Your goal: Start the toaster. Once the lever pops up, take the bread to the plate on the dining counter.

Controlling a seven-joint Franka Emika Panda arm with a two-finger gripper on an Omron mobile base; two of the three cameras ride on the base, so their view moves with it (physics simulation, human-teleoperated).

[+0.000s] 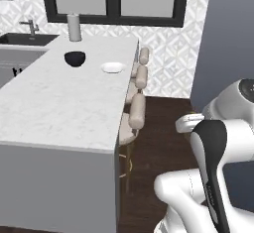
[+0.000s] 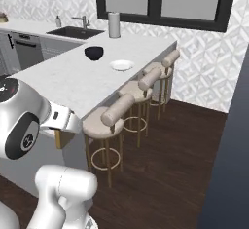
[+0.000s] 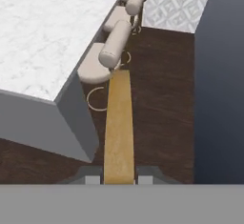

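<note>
A domestic kitchen with a dining area is shown. A long white marble bench (image 2: 73, 84) is lined along one side by round beige cushioned stools (image 2: 104, 121) on brass-coloured frames. A white plate (image 2: 121, 66) and a dark bowl (image 2: 94, 52) are set on the bench, with a paper towel roll (image 2: 114, 25) (upright) at its far end. A sink (image 2: 75, 32) with a faucet (image 2: 83, 21) is fitted into the adjoining worktop, above grey cabinets (image 2: 26, 50). Patterned wall tiles (image 2: 199, 62), a dark-framed window (image 2: 160, 1) and dark wood flooring (image 2: 170, 164) are also visible.
</note>
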